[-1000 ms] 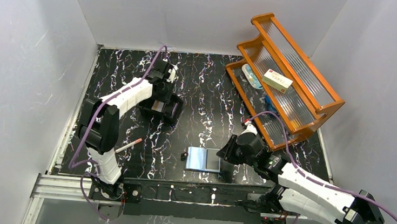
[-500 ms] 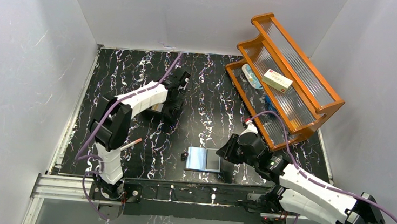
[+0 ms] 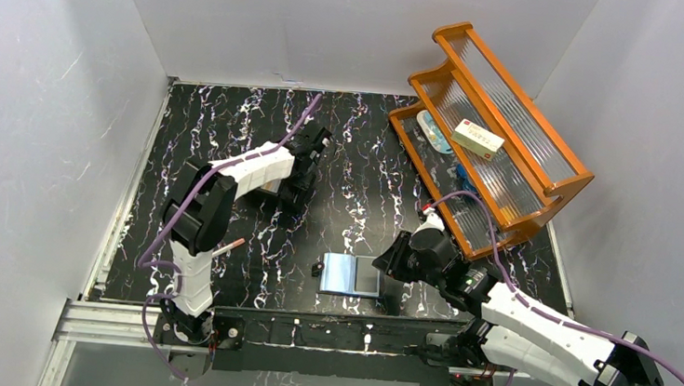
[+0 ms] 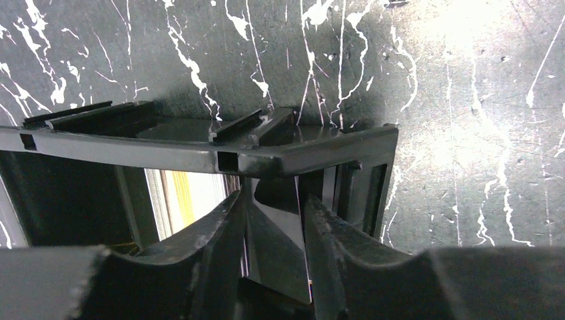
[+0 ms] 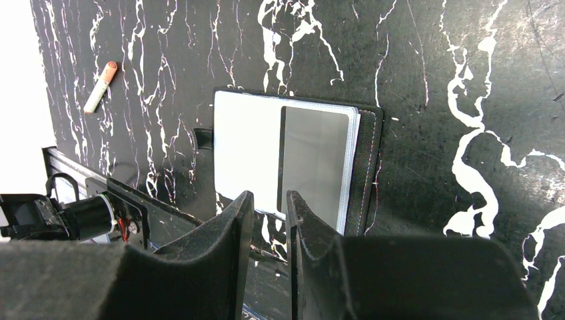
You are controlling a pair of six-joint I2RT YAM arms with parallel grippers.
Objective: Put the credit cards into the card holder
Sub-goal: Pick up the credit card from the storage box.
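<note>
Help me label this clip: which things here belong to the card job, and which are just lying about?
Job: card holder, lying open; grey card in it; card edges showing inside the black box.
Lying about: wooden rack; cream carton on it; small red-tipped stick.

I have my left arm (image 3: 247, 164) stretched far forward, left gripper (image 4: 273, 208) tipped down with fingers narrowly parted, and my right arm (image 3: 532, 326) folded inward, right gripper (image 5: 269, 199) low, fingers slightly apart.
</note>
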